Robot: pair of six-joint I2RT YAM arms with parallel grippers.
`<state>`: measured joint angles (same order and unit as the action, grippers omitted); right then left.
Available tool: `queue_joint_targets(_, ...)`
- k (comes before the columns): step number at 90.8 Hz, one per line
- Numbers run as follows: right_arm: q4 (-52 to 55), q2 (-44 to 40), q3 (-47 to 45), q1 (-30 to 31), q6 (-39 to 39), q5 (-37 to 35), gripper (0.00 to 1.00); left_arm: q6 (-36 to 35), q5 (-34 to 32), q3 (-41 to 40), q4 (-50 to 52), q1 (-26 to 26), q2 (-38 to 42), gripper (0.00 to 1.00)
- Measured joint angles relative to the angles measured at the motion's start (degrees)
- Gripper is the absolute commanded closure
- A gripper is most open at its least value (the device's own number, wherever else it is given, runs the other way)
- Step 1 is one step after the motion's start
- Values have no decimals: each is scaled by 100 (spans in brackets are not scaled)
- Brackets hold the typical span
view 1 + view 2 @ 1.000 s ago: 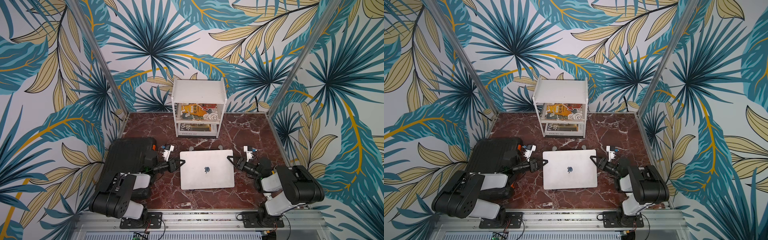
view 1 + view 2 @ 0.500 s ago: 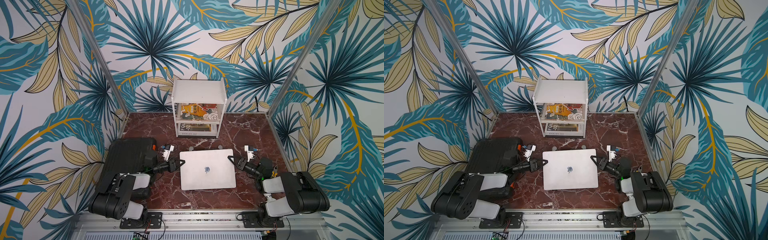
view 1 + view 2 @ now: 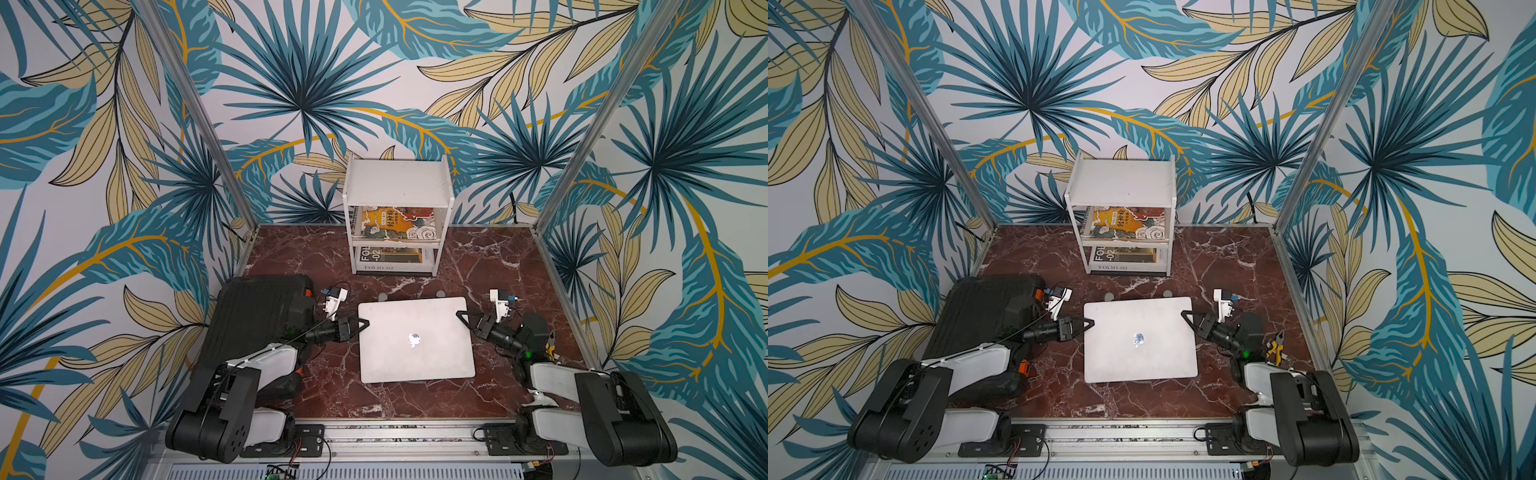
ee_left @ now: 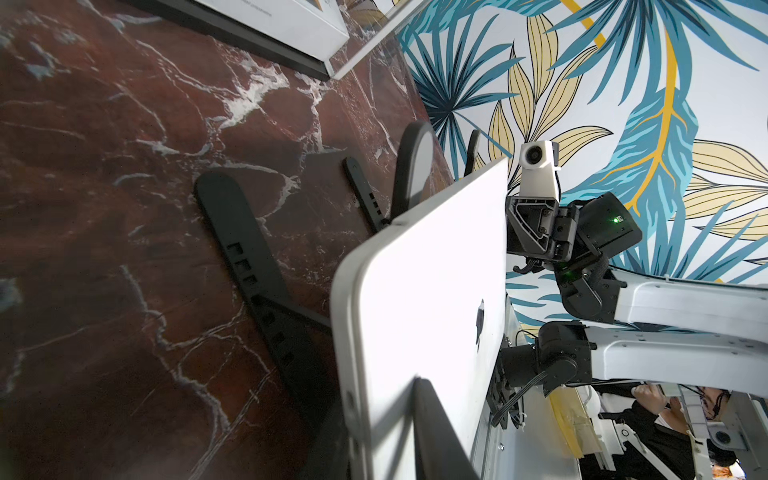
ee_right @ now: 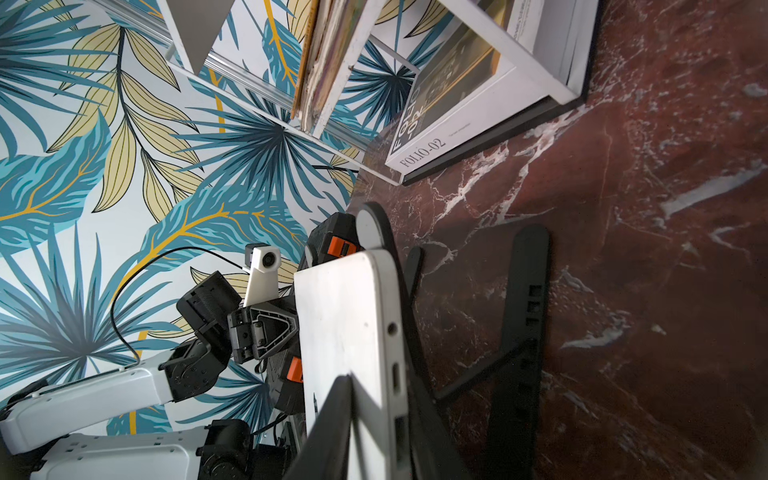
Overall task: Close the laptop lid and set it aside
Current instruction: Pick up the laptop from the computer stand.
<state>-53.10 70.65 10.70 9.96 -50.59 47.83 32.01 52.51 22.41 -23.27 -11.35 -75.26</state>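
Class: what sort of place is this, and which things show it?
Probably a robot-testing booth dressed as a study: two robot arms bolted to a metal rail, leaf-wallpaper panels on aluminium posts, and a marble-look tabletop with a laptop and white bookshelf.

Your site is a robot lab cell: leaf-printed wall panels (image 3: pixel 83 166) on bare aluminium corner posts (image 3: pixel 203 124), red-brown marble-patterned tabletop (image 3: pixel 490 266), slotted aluminium mounting rail (image 3: pixel 399 432) at front.

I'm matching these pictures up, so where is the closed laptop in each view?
Top view: laptop mid-table, between the arms.
Top view: laptop in the same place.
Left wrist: laptop close up, lid and logo showing.
Right wrist: laptop close up, ports showing.
Shared landmark: black stand under it; only its tabs show from above.
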Motion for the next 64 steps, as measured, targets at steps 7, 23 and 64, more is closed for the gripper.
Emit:
queue_joint_targets(7, 723, -566, 153, 48, 116, -118, 100, 0, 2, 168, 343, 4, 140, 82)
queue_joint_targets(23, 2090, -1272, 688, 72, 170, -299, 100, 44, 28, 837, 1255, 4, 260, 85)
queue_joint_targets(64, 3480, -1226, 2262, 330, -105, -278, 100, -197, -629, 2087, 3016, 13, 726, 60)
